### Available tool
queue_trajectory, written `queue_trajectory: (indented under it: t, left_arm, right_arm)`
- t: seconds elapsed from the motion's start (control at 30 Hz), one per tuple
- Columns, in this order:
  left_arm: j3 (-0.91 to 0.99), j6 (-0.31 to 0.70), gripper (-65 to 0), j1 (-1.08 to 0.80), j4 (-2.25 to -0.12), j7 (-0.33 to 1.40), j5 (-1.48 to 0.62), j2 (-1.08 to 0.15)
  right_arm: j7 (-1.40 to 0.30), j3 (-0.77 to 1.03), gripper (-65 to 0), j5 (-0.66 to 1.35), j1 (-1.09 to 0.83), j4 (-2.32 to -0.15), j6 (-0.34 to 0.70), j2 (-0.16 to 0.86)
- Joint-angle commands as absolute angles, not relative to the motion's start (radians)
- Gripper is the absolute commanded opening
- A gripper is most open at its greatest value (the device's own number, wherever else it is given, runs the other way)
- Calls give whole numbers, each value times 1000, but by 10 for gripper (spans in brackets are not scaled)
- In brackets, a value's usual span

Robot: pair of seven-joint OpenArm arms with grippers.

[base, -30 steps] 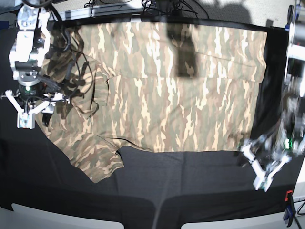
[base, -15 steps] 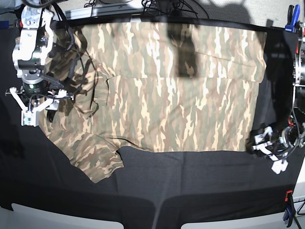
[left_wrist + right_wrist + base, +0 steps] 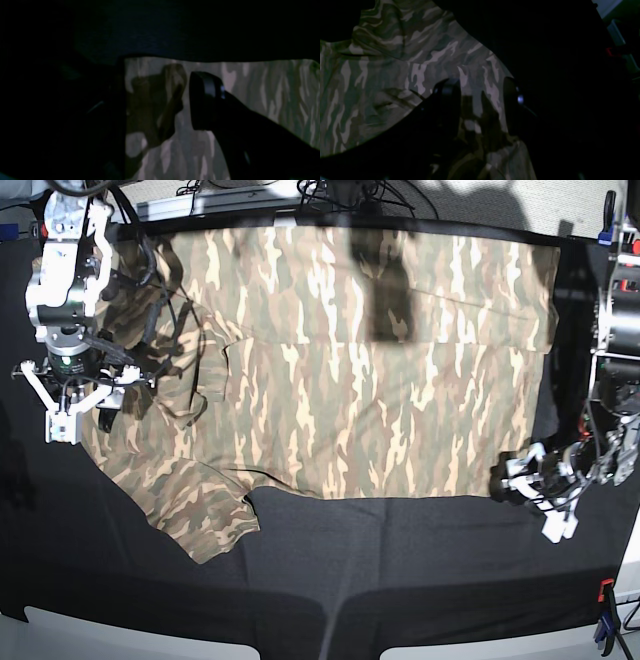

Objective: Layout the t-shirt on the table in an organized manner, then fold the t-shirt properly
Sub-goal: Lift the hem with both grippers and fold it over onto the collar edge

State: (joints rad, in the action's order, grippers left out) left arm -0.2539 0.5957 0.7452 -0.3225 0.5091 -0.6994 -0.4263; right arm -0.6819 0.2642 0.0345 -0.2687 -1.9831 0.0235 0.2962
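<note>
Base view alone shows the whole t-shirt (image 3: pixel 350 370) with its far side folded over; wrist views show both end effectors (image 3: pixel 157 100) (image 3: pixel 480 105) gaping, empty.

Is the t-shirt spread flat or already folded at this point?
Partly folded: the t-shirt lies across the table, far side folded over the body; only its sleeve end looks rumpled.

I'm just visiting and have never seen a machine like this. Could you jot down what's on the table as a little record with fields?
Garment: camouflage t-shirt, far side folded over the body, one sleeve sticking out toward the near edge
Surface: table under black cloth
Left pincer: open, low at the shirt's bottom corner, nothing held
Right pincer: open, over the sleeve end, nothing held
Folding: partly done
</note>
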Motion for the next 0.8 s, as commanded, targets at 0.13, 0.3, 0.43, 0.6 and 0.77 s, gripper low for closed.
queue_trajectory:
  t: [0.13,0.3,0.43,0.6,0.77]
  left_arm:
    - [-249,603,-298,778,-336,503,-708,-429]
    - [-249,604,-298,778,-336,501,-707,-429]
    - [-249,604,-396,778,-336,499,-707,-430]
    - [-249,604,-650,778,-336,446,-707,-429]
    - [-249,603,-650,778,-336,444,-707,-430]
  right_arm:
    - [-659,271,-384,30,-261,-2000,20,308]
    - [-659,271,-384,30,-261,-2000,20,307]
    - [-659,271,-384,-28,-261,-2000,19,308]
    - [-605,271,-384,-7,-258,-1984,20,308]
    - [-628,271,-384,-6,-145,-1857,20,308]
